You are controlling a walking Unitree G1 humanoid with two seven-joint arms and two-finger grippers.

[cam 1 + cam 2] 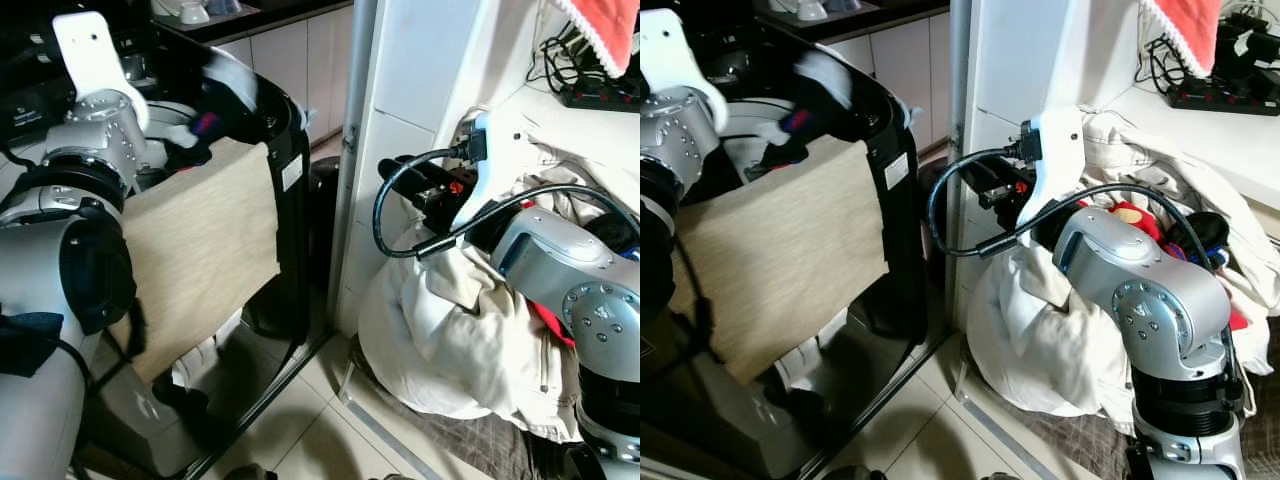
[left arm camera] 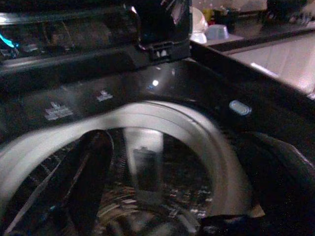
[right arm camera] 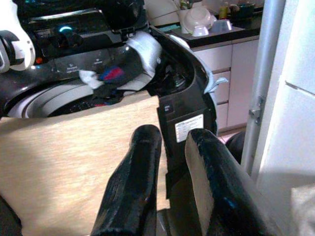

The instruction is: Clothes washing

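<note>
Loading step: beige board standing against washer (image 1: pixel 285 130) front, left gripper (image 2: pixel 93 196) above the drum, fingers can't tell; right gripper (image 3: pixel 172 182) empty, slightly parted, next grab from laundry pile (image 1: pixel 450 340).

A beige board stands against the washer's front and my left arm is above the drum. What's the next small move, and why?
Probably ease the left arm lower toward the drum. The beige thing at the washer's front is a stiff board, not laundry to load. The right gripper holds nothing, beside the laundry pile.
</note>
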